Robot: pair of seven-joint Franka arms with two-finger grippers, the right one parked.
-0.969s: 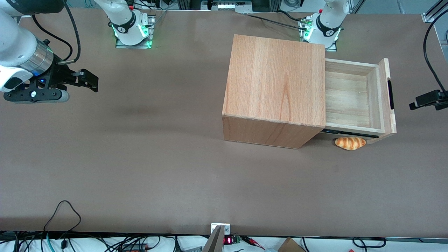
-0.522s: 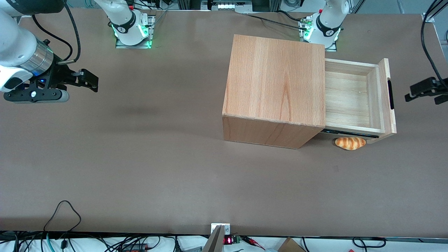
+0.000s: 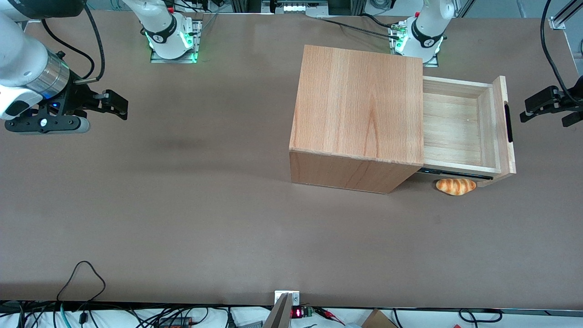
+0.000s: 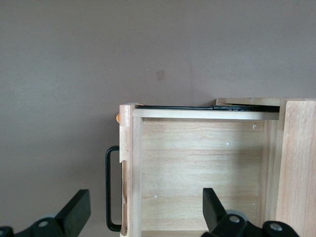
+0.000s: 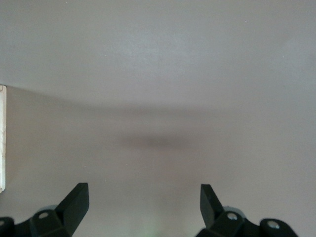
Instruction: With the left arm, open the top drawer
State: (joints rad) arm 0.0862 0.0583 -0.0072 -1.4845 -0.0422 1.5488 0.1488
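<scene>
The top drawer (image 3: 455, 130) stands pulled out of the wooden cabinet (image 3: 360, 114), its pale plank floor bare. A long black bar handle (image 3: 508, 123) runs along its front panel. My left arm's gripper (image 3: 544, 107) hangs in front of that panel, a short gap from the handle, toward the working arm's end of the table. In the left wrist view the gripper (image 4: 145, 213) is open. Its black fingers (image 4: 78, 210) stand wide apart, with the handle (image 4: 109, 190) and the drawer's front panel (image 4: 129, 173) showing between them, lower down and untouched. Nothing is held.
A small golden bread roll (image 3: 456, 186) lies on the brown table (image 3: 205, 205) just under the open drawer's side nearest the front camera. Black slide rails (image 4: 197, 106) show along the drawer's side. Cables trail at the table's front edge.
My gripper has moved farther from the front camera and slightly closer to the drawer front. The drawer and the bread roll have stayed where they were.
</scene>
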